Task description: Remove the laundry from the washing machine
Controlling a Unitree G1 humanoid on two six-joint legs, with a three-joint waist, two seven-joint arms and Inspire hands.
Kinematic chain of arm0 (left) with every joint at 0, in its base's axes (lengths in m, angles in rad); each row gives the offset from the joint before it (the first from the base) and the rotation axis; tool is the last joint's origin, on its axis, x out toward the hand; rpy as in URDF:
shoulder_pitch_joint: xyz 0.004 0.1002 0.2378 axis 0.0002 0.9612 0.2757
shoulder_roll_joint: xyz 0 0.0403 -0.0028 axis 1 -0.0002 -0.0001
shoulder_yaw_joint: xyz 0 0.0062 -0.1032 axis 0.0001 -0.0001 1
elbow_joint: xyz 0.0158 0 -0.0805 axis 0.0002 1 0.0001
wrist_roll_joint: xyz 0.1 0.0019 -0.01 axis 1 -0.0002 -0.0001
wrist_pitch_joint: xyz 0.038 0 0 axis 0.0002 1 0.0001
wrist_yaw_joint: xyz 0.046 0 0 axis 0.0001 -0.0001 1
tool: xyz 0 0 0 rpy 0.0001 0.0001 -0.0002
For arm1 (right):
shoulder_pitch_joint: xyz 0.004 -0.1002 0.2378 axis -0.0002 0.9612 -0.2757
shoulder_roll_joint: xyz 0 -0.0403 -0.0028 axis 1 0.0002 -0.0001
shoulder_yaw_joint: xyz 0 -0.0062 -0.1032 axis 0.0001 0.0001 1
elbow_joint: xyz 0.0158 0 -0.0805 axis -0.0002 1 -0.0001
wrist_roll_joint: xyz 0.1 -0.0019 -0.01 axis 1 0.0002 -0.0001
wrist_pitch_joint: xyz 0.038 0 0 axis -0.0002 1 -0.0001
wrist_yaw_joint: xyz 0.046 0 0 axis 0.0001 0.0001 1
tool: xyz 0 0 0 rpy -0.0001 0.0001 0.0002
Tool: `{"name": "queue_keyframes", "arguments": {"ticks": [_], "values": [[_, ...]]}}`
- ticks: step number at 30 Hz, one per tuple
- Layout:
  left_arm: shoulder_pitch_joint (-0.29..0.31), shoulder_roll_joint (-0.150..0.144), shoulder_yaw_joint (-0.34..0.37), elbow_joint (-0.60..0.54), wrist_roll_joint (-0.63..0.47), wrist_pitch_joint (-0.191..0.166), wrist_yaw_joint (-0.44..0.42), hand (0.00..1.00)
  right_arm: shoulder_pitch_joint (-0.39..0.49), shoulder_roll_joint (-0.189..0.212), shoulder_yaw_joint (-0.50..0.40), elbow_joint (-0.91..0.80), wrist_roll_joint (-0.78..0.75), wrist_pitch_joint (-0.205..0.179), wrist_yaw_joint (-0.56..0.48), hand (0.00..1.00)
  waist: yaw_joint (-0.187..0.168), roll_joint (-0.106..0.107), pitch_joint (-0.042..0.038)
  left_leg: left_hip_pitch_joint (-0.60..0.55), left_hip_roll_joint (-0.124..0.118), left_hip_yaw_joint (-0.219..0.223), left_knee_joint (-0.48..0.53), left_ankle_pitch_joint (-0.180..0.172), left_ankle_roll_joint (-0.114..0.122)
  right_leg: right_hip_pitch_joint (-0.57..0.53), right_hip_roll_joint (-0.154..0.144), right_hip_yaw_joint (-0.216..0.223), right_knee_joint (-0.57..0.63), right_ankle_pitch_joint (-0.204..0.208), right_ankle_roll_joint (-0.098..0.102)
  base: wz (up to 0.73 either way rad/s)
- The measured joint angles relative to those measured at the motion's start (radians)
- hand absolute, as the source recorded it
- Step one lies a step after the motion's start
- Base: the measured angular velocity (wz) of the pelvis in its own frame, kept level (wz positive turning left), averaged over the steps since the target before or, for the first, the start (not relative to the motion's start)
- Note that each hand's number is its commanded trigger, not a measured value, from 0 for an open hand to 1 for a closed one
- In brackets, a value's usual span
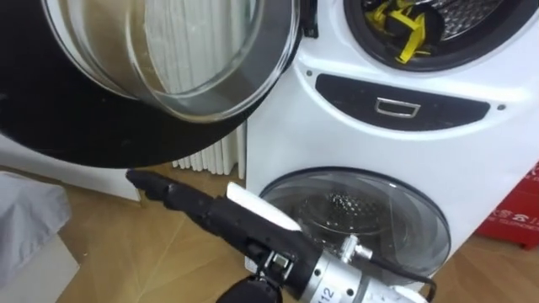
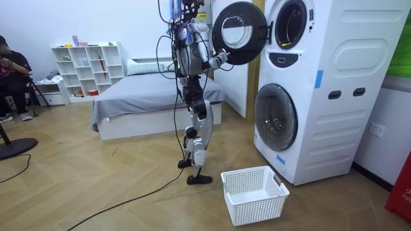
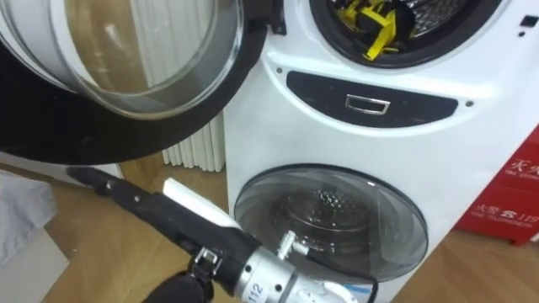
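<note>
A yellow garment (image 1: 404, 27) lies in the open drum of the upper washing machine (image 1: 438, 160), beside something dark. The round door (image 1: 168, 76) of that machine swings out to my left, with a glass bowl and a black rim. My right hand (image 1: 206, 209) reaches in from the lower right and stretches left beneath the door, its fingers straight and holding nothing. Its fingertips sit just under the black rim. In the room view I stand facing the stacked machines with this hand (image 2: 220, 59) raised at the door (image 2: 239, 32).
The lower machine's round door (image 1: 362, 220) is closed. A white slatted basket (image 2: 253, 192) stands on the wooden floor before the machines. A white curtain (image 1: 210, 158) is behind the door, a red object (image 1: 518, 210) at the right. A person (image 2: 9, 70) sits far off.
</note>
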Motion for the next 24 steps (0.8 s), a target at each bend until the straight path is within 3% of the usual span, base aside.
{"name": "queue_keyframes", "arguments": {"ticks": [2, 6, 7, 11, 14, 17, 20, 24], "values": [[0.006, -0.004, 0.021, 0.000, 0.003, 0.014, 0.000, 0.00, 0.027, -0.025, -0.025, 0.004, -0.082, 0.000, -0.025, 0.00, -0.014, 0.008, 0.0029, 0.009, 0.000, 0.000, -0.001, 0.000, 0.000, 0.012, 0.000, -0.001, -0.005, 0.000, 0.000, 0.06], [0.026, -0.018, 0.075, 0.001, 0.008, 0.034, 0.003, 0.00, 0.107, -0.056, -0.129, 0.022, -0.224, 0.000, -0.114, 0.00, -0.039, 0.019, -0.0031, 0.020, -0.001, 0.006, -0.008, 0.000, 0.000, 0.019, -0.001, 0.002, -0.007, -0.001, 0.002, 0.00], [0.040, -0.020, 0.099, 0.000, 0.008, 0.036, 0.004, 0.00, 0.122, -0.058, -0.169, 0.047, -0.273, 0.002, -0.149, 0.00, -0.059, 0.014, -0.0067, 0.021, -0.001, 0.007, -0.008, 0.000, 0.001, 0.021, -0.003, 0.000, -0.007, -0.002, 0.002, 0.06], [0.064, -0.025, 0.185, -0.002, 0.010, 0.044, 0.004, 0.00, 0.136, -0.096, -0.357, 0.051, -0.391, 0.011, -0.241, 0.00, -0.121, 0.006, -0.0037, 0.029, -0.001, 0.024, -0.008, 0.002, 0.003, 0.027, -0.004, 0.006, -0.008, -0.003, 0.004, -0.01], [0.064, -0.021, 0.220, -0.007, 0.018, 0.053, 0.005, 0.00, 0.124, -0.104, -0.479, 0.056, -0.463, 0.011, -0.320, 0.00, -0.133, -0.014, -0.0060, 0.036, 0.000, 0.033, -0.011, 0.002, 0.003, 0.029, -0.002, 0.010, -0.005, -0.003, 0.004, -0.09], [0.058, -0.021, 0.220, -0.022, 0.018, 0.069, 0.005, 0.00, 0.095, -0.136, -0.516, 0.056, -0.481, 0.027, -0.384, 0.00, -0.136, -0.033, -0.0087, 0.046, 0.003, 0.061, -0.017, 0.002, 0.003, 0.027, 0.002, 0.030, -0.004, -0.002, 0.003, -0.18], [0.050, -0.021, 0.219, -0.023, 0.018, 0.085, 0.004, 0.00, 0.039, -0.137, -0.518, 0.060, -0.494, 0.046, -0.408, 0.00, -0.141, -0.043, -0.0099, 0.058, 0.004, 0.073, -0.022, 0.002, 0.003, 0.030, 0.002, 0.039, -0.001, -0.002, 0.003, -0.14], [0.040, -0.021, 0.220, -0.021, 0.019, 0.097, 0.005, 0.00, -0.071, -0.140, -0.520, 0.127, -0.496, 0.058, -0.432, 0.00, -0.134, -0.049, -0.0027, 0.073, 0.004, 0.085, -0.032, 0.002, 0.003, 0.028, 0.004, 0.059, 0.009, -0.002, 0.004, -0.12]]}}
